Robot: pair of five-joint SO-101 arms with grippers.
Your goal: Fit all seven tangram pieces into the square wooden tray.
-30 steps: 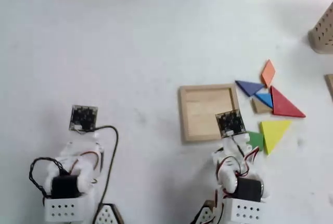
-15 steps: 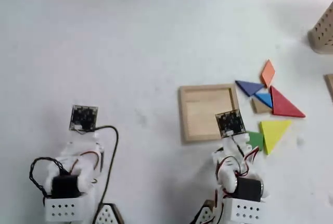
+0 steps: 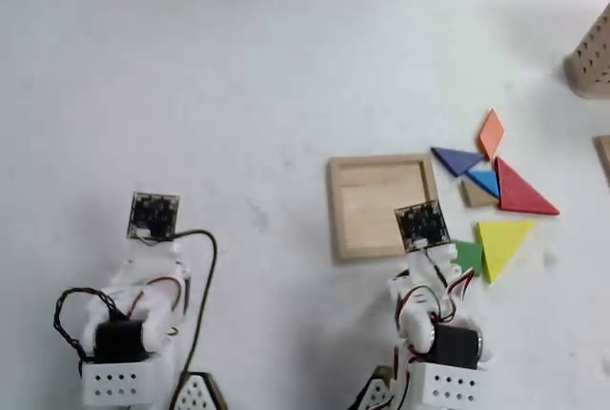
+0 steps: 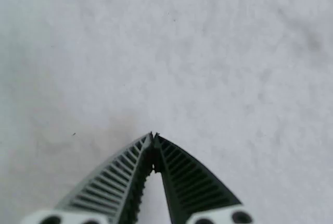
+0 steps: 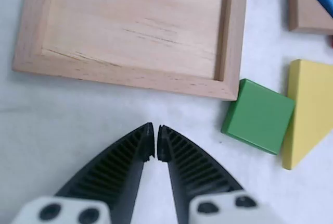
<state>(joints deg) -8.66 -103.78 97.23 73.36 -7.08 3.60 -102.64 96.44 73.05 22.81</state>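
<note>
The square wooden tray [image 3: 335, 202] [image 5: 233, 41] lies right of the table's centre with nothing in it. Seven pieces sit on the table to its right: orange parallelogram [image 3: 491, 133], dark blue triangle [image 3: 456, 159], light blue triangle [image 3: 485, 181], brown piece [image 3: 476, 196] [image 5: 308, 13], red triangle [image 3: 518, 191], yellow triangle [image 3: 500, 242] [image 5: 305, 112] and green square [image 3: 468, 256] [image 5: 258, 115]. My right gripper [image 5: 155, 141] is shut and empty, just in front of the tray's near edge, beside the green square. Far to the left, my left gripper [image 4: 154, 138] is shut over bare white table.
A pegboard-like wooden block [image 3: 591, 57] stands at the far right edge, with another wooden edge [image 3: 603, 154] below it. Both arm bases [image 3: 119, 353] [image 3: 443, 362] sit at the table's near edge. A black cable [image 3: 202, 286] loops by the left arm.
</note>
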